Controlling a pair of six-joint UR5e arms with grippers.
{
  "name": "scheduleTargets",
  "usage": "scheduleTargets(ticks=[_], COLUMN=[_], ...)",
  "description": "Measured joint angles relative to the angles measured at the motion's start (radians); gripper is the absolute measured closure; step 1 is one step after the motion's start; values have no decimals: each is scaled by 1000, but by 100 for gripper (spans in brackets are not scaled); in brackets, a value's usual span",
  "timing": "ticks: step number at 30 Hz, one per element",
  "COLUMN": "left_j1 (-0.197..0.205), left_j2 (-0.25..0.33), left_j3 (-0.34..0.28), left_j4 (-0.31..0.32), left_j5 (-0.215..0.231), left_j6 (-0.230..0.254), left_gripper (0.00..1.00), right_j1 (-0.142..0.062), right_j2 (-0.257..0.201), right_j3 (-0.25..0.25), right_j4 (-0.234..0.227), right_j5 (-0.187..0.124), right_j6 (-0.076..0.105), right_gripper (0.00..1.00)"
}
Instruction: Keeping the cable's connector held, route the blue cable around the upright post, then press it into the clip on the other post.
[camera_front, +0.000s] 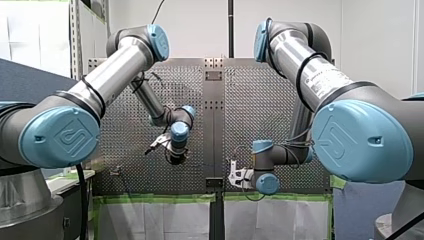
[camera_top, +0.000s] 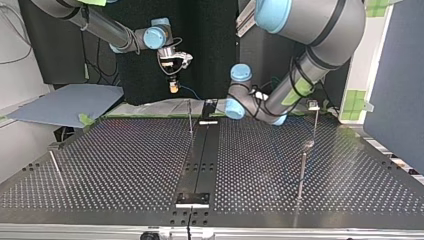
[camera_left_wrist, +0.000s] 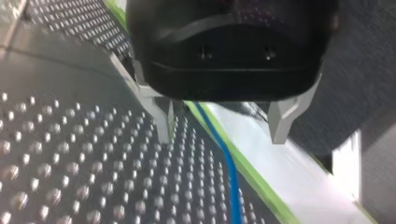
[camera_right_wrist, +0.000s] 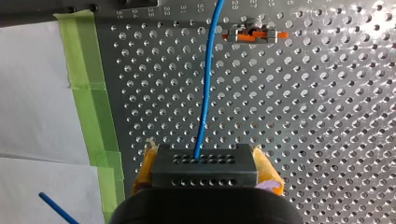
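While my right gripper (camera_right_wrist: 205, 161) pinched the connector (camera_right_wrist: 204, 175), my left gripper (camera_left_wrist: 222, 135) hung spread astride the blue cable (camera_left_wrist: 229, 165); routing was apparently not yet begun.

My right gripper (camera_right_wrist: 204, 156) hangs above the table's (camera_top: 125, 160) far edge in the top view, the connector (camera_right_wrist: 205, 172) between its fingers; the cable (camera_right_wrist: 207, 84) runs from it ahead over the table, just beside a clip (camera_right_wrist: 252, 35). My left gripper (camera_left_wrist: 222, 135) sits low near that edge, right of a post (camera_top: 190, 120), the cable passing under it, between its fingers
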Motion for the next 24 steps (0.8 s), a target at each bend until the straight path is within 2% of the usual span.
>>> scheduleTargets(ticks=[13, 24], left_j1=[-43, -77], left_j2=[-25, -26], left_j3=[0, 0], left_j4=[10, 25], left_j5=[107, 202], left_j6=[-107, -203], left_gripper=[0, 0], right_j1=[0, 0], right_j2=[0, -1], right_j3=[0, 0], right_j4=[0, 3], right_j5=[-26, -29], right_j6=[1, -1], right_gripper=[100, 100])
